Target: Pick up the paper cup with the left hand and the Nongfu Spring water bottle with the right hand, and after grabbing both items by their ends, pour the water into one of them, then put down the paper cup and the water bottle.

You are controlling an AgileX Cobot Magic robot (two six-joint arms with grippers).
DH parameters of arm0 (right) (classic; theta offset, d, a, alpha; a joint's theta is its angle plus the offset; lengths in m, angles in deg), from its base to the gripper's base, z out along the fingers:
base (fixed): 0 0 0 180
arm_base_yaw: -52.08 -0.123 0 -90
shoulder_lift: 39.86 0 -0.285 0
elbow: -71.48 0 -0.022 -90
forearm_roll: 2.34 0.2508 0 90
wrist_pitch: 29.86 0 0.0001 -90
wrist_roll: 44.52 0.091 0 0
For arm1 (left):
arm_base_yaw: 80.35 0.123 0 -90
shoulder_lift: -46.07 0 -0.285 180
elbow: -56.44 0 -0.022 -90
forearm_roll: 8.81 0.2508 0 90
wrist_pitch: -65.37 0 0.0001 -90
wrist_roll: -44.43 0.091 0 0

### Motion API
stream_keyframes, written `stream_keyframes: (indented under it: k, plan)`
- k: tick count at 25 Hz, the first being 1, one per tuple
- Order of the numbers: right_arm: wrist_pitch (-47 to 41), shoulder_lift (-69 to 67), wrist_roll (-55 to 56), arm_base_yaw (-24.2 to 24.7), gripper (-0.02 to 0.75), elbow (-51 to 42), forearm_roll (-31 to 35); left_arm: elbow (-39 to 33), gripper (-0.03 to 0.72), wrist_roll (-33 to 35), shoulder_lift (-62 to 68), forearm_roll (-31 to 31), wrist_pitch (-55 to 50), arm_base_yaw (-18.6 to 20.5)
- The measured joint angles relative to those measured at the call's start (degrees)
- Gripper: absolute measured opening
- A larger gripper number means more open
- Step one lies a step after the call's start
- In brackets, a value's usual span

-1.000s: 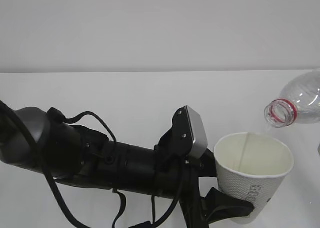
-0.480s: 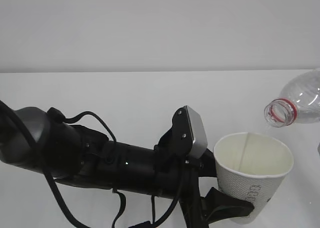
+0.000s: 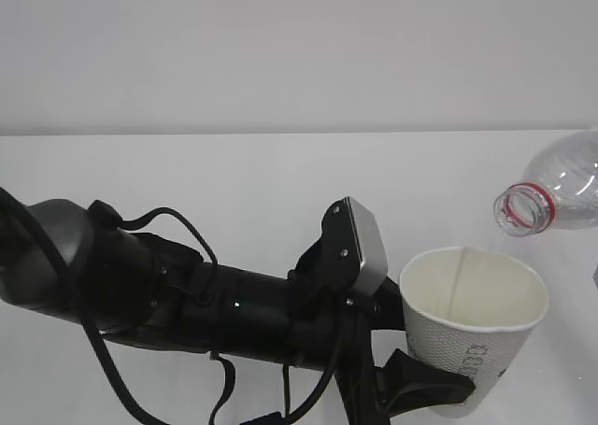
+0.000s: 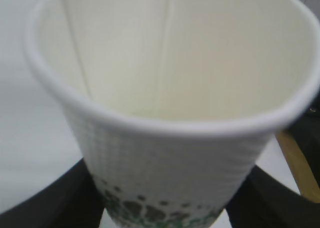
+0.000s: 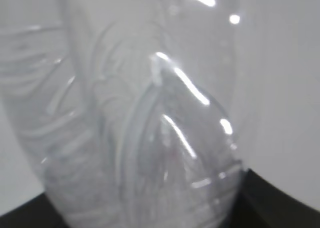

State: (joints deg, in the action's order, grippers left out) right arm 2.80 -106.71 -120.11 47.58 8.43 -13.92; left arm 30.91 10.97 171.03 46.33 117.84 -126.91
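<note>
Fingers [image 3: 425, 385] of the left hand [image 3: 411, 388] close around the lower part of the cup [image 3: 472, 336], one dark finger on each side of its base in the left wrist view, so the cup is gripped and held upright at the lower right of the exterior view. Behind those fingers the grey camera block [image 3: 360, 246] sits just left of the cup's rim, and the black arm [image 3: 187, 299] with its looping cables [image 3: 192, 233] runs back to the left over the white table [image 3: 234, 173]. The right hand's fingers show only as dark edges at the bottom corners of the right wrist view, pressed against the ribbed clear bottle [image 5: 145, 123] that fills that view; it grips the bottle. In the exterior view the bottle [image 3: 561, 196] is tilted, its open mouth and red neck ring pointing down-left above the cup's far right rim. Water [image 3: 455, 290] falls as a thin stream from the mouth into the cup.
</note>
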Motion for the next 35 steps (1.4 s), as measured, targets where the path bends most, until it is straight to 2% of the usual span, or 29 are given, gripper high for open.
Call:
stream_keyframes:
  k: [35]
  plan:
    - [0.3, 0.0, -1.1, 0.0, 0.421, 0.0, 0.0, 0.0, 0.496, 0.0, 0.0, 0.0, 0.0, 0.0]
